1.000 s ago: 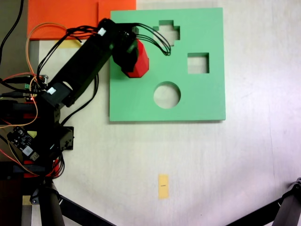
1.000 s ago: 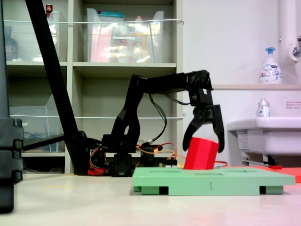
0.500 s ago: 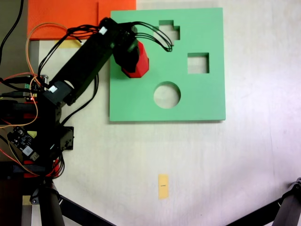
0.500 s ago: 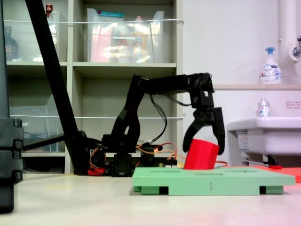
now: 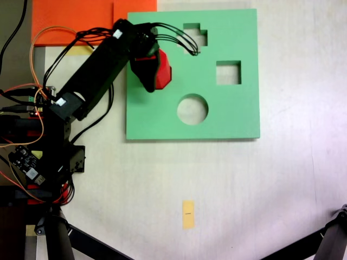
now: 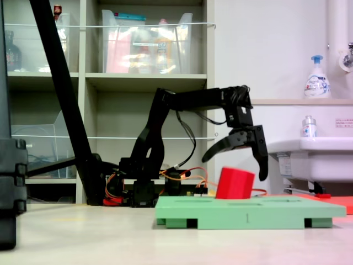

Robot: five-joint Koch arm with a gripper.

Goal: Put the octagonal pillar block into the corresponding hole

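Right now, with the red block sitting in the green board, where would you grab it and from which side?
Grip the red block by the upper part standing above the green board, coming from above. Its lower part seems sunk in the hole, and it leans slightly, so tilt the open gripper to match.

Lighting and image quality: even, bright, low-res.
Overhead view was soft and slightly washed on the pale table [image 5: 282, 179]; side view had a bright wall [image 6: 265, 44], dark blurred foreground stand [image 6: 11, 182], faint shadows.
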